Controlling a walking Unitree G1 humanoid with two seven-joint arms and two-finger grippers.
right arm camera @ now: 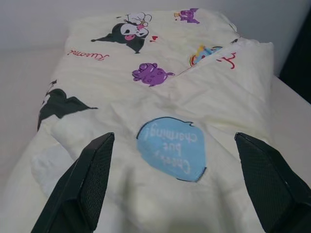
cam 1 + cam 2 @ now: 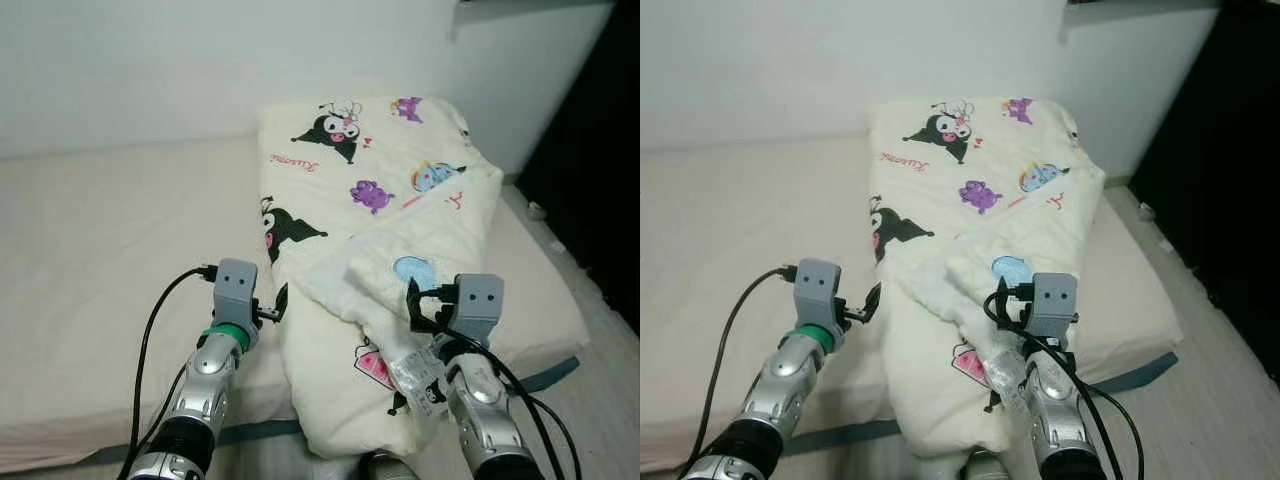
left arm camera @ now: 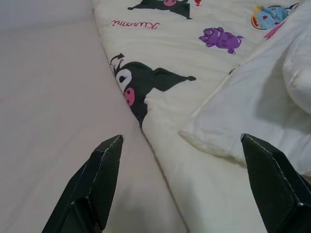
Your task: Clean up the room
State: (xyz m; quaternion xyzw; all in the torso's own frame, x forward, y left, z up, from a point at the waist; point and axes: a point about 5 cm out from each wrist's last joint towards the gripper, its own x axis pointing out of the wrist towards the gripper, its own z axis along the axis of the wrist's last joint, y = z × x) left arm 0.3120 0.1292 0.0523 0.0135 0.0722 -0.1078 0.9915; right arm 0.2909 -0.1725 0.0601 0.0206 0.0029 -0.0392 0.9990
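Observation:
A cream quilt (image 2: 370, 180) printed with black and purple cartoon figures lies folded along the right half of the bed (image 2: 100, 230). Its near end hangs over the bed's front edge. One corner is folded back, showing a blue patch (image 1: 171, 148) and a clear label (image 2: 410, 375). My left gripper (image 3: 182, 137) is open just above the quilt's left edge, where it meets the beige sheet. Over the folded-back corner hovers my right gripper (image 1: 175, 136), open, with the blue patch between its fingers. Neither gripper holds anything.
A white wall (image 2: 150, 70) runs behind the bed. The sheet's left half is bare. To the right lie a strip of floor (image 2: 600, 300) and a dark opening (image 2: 600, 130), with a small object (image 2: 537, 211) by the wall's foot.

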